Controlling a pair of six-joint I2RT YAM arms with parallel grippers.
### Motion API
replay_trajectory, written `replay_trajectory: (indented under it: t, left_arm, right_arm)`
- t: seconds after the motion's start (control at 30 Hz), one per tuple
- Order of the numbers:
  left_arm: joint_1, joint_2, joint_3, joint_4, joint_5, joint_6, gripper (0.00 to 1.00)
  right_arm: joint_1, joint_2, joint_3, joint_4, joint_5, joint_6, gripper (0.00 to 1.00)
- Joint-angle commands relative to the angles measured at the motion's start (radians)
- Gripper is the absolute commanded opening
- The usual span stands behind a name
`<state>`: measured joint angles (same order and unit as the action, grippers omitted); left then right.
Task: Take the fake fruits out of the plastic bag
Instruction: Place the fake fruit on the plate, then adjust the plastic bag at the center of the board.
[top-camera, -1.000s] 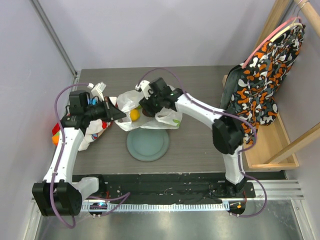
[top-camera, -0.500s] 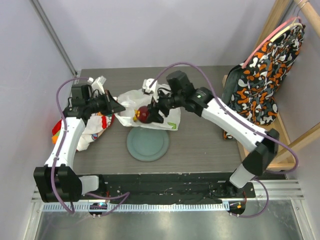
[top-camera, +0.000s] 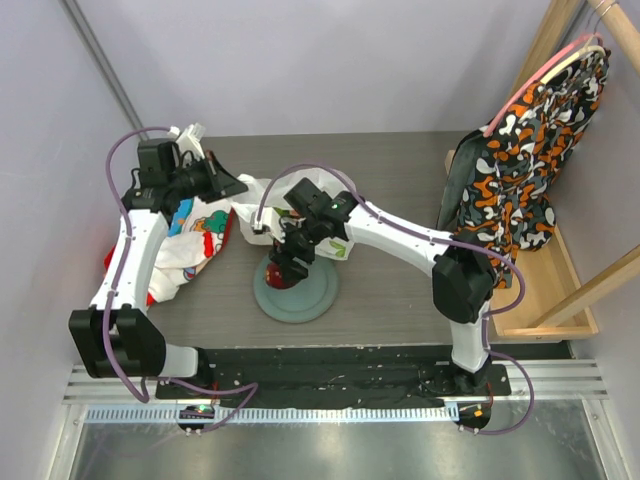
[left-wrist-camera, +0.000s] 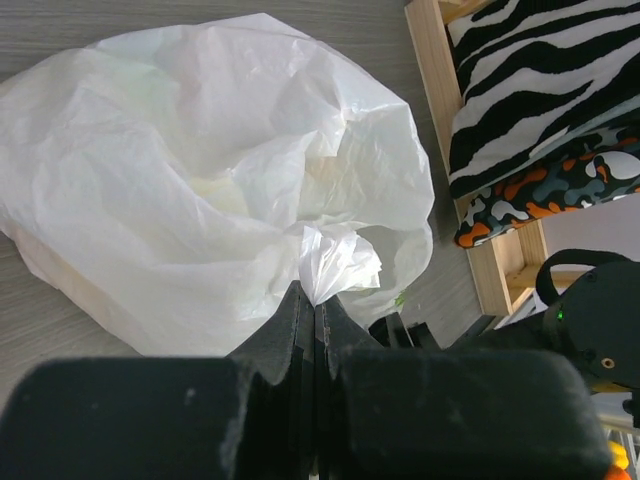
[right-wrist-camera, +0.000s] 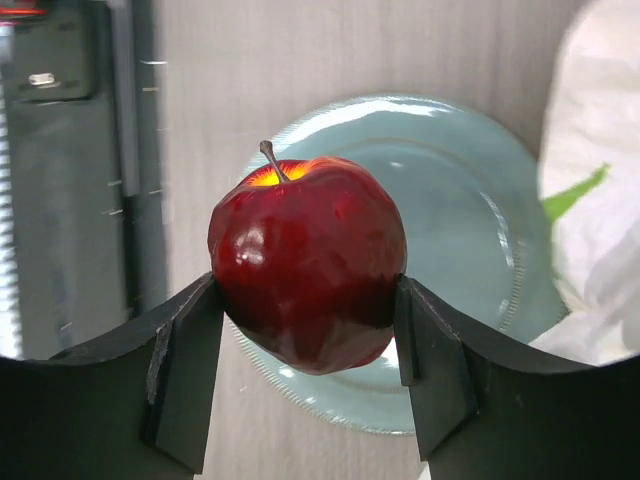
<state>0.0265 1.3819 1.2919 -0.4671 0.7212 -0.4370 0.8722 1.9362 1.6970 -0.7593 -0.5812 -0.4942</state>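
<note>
While the table's (top-camera: 400, 295) middle carries the plastic bag (left-wrist-camera: 200, 170), anchored by my left gripper (left-wrist-camera: 315, 300) pinching a fold, over the plate (right-wrist-camera: 450, 260) toward the near edge my right gripper (right-wrist-camera: 307, 290) clamps the dark red apple (right-wrist-camera: 305, 250), ready to set down. Half a second ago it hung beside the bag's mouth.

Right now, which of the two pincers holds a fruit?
The right pincer: it clamps the red apple over the plate, while the left pincer only pinches the bag.
</note>
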Motion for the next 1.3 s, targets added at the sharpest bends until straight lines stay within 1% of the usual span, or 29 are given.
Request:
replay_trajectory:
  t: [0.0,0.03,0.13,0.27,0.33,0.43,0.47,0.57,0.6,0.67,0.7,0.73,0.77,0.8,0.83,0.87,0.9,0.93,0.97,1.0,1.03,1.07,1.1,1.13,1.2,1.23,1.27]
  left_arm:
    - [0.003,-0.040,-0.003,0.002,-0.016,0.035,0.00]
    - [0.003,-0.040,-0.015,-0.001,-0.016,0.038,0.00]
    - [0.004,-0.052,-0.035,-0.005,-0.019,0.049,0.00]
    - [0.003,-0.069,-0.042,-0.021,-0.026,0.070,0.00]
    - [0.003,-0.078,-0.046,-0.027,-0.026,0.081,0.00]
    - [0.003,-0.090,-0.068,-0.025,-0.026,0.084,0.00]
    - [0.004,-0.093,-0.083,-0.021,-0.028,0.084,0.00]
    - [0.001,-0.107,-0.106,-0.018,-0.026,0.089,0.00]
    - [0.003,-0.110,-0.117,-0.018,-0.025,0.090,0.00]
    - [0.003,-0.115,-0.126,-0.018,-0.023,0.096,0.00]
    - [0.003,-0.115,-0.132,-0.019,-0.017,0.098,0.00]
    - [0.003,-0.115,-0.137,-0.019,-0.016,0.099,0.00]
    - [0.003,-0.118,-0.141,-0.019,-0.017,0.101,0.00]
    - [0.003,-0.119,-0.150,-0.021,-0.016,0.101,0.00]
    - [0.004,-0.122,-0.158,-0.025,-0.014,0.101,0.00]
    - [0.003,-0.136,-0.167,-0.025,-0.016,0.103,0.00]
    - [0.003,-0.144,-0.177,-0.028,-0.017,0.104,0.00]
    - [0.004,-0.155,-0.204,-0.031,-0.013,0.104,0.00]
    - [0.003,-0.177,-0.218,-0.033,-0.009,0.107,0.00]
    - [0.003,-0.191,-0.236,-0.031,-0.002,0.109,0.00]
    - [0.003,-0.204,-0.265,-0.031,0.015,0.109,0.00]
    - [0.003,-0.230,-0.281,-0.033,0.026,0.107,0.00]
    - [0.003,-0.239,-0.293,-0.031,0.038,0.109,0.00]
    - [0.003,-0.250,-0.316,-0.030,0.055,0.106,0.00]
    - [0.004,-0.277,-0.332,-0.024,0.061,0.098,0.00]
    - [0.001,-0.284,-0.342,-0.025,0.067,0.096,0.00]
    - [0.003,-0.291,-0.345,-0.022,0.073,0.096,0.00]
  right_arm:
    - [-0.009,0.006,-0.065,0.184,0.159,0.091,0.30]
    - [-0.009,0.013,-0.072,0.199,0.205,0.095,0.31]
    - [-0.009,0.044,-0.074,0.251,0.268,0.097,0.30]
    - [-0.010,0.063,-0.080,0.325,0.313,0.100,0.31]
    - [-0.009,0.075,-0.080,0.327,0.316,0.097,0.35]
    - [-0.009,0.076,-0.105,0.327,0.311,0.085,0.50]
    - [-0.009,0.073,-0.112,0.318,0.307,0.077,0.64]
    - [-0.009,0.044,-0.123,0.250,0.273,0.045,0.86]
    - [-0.012,0.031,-0.126,0.232,0.271,0.040,0.99]
    - [-0.021,-0.031,-0.122,0.155,0.261,0.029,1.00]
    - [-0.030,-0.052,-0.112,0.120,0.226,0.034,1.00]
    - [-0.042,-0.092,-0.085,0.047,0.196,0.040,1.00]
    - [-0.083,-0.118,-0.074,0.019,0.164,0.071,0.99]
    - [-0.110,-0.143,-0.045,-0.006,0.076,0.088,0.98]
    - [-0.136,-0.189,-0.028,-0.044,0.023,0.097,0.98]
    - [-0.198,-0.206,-0.010,-0.060,-0.035,0.108,0.97]
    - [-0.223,-0.221,0.028,-0.067,-0.108,0.127,0.96]
    - [-0.245,-0.232,0.048,-0.071,-0.127,0.141,0.95]
    - [-0.268,-0.235,0.068,-0.069,-0.129,0.149,0.93]
    - [-0.269,-0.230,0.097,-0.066,-0.097,0.163,0.91]
    - [-0.271,-0.224,0.104,-0.039,-0.082,0.170,0.85]
    - [-0.269,-0.208,0.099,-0.017,-0.068,0.181,0.82]
    - [-0.269,-0.197,0.075,0.044,-0.043,0.221,0.79]
    - [-0.269,-0.186,0.060,0.072,-0.020,0.236,0.73]
    - [-0.265,-0.135,0.046,0.118,-0.023,0.255,0.67]
    - [-0.257,-0.114,0.046,0.123,-0.008,0.259,0.62]
    - [-0.250,-0.096,0.049,0.129,0.004,0.261,0.61]
